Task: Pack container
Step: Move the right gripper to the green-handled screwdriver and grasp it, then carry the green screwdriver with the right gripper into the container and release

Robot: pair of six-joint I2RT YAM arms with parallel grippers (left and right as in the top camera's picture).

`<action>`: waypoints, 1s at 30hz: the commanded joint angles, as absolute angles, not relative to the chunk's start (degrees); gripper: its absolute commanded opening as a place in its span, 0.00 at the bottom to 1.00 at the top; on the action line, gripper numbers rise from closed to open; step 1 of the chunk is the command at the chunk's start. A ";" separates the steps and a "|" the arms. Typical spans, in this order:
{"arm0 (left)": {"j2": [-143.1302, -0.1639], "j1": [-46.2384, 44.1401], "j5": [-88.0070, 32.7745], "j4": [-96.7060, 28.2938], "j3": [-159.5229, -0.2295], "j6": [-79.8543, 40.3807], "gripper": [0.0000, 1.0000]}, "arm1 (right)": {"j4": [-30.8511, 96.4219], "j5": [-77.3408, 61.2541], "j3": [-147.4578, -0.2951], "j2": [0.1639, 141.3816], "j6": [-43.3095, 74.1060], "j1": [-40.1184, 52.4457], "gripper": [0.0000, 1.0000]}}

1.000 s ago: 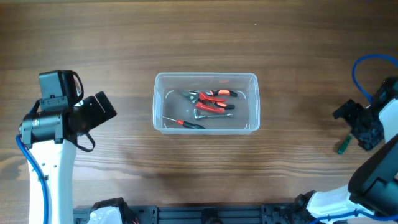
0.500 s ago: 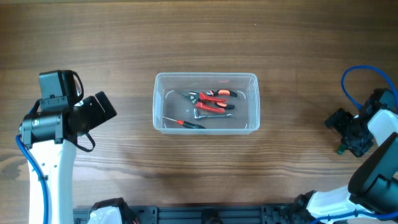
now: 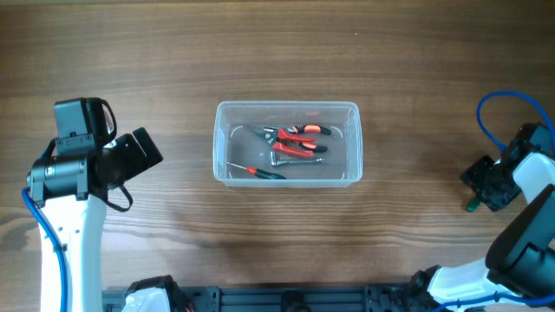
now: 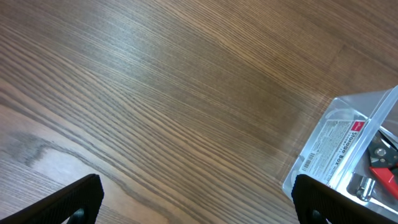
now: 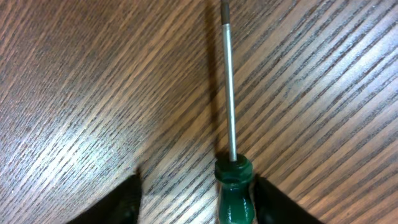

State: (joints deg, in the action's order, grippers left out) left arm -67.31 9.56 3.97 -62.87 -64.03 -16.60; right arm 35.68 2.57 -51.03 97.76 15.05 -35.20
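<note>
The container (image 3: 220, 143), a clear plastic tub, stands mid-table and holds red-handled pliers (image 3: 299, 139), a small screwdriver (image 3: 260, 172) and other metal tools. At the far right, a green-handled screwdriver (image 3: 473, 206) lies on the wood under my right gripper (image 3: 482, 186). In the right wrist view its green handle (image 5: 235, 193) sits between the half-narrowed fingers (image 5: 121, 202). The right finger is close against it and a gap remains on the left. My left gripper (image 3: 146, 149) hovers wide open left of the container, whose corner (image 4: 339, 143) shows in its view.
Bare wooden table surrounds the container on all sides. The screwdriver's metal shaft (image 5: 229, 93) points away from the right gripper. A blue cable (image 3: 494, 108) loops above the right arm.
My right gripper has shifted left and down over the green screwdriver, and its jaws have narrowed around the handle. The left arm has not moved.
</note>
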 commanded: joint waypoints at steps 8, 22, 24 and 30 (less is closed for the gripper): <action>-67.46 9.98 3.27 -63.31 -64.51 -15.22 1.00 | 35.62 0.05 -49.78 98.70 15.07 -35.33 0.30; -67.46 9.98 3.27 -63.72 -64.51 -15.22 1.00 | 35.57 -0.10 -49.78 98.70 15.00 -35.33 0.07; -67.46 9.98 3.27 -63.72 -64.51 -15.22 1.00 | 35.48 -0.10 -49.78 98.70 14.98 -35.33 0.04; -67.46 9.98 3.27 -63.72 -64.51 -15.22 1.00 | 36.03 -2.87 -51.07 98.24 15.27 -35.27 0.04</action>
State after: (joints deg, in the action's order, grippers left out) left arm -67.31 9.56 3.97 -63.66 -64.03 -16.60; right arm 35.64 1.89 -51.03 97.60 15.07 -35.35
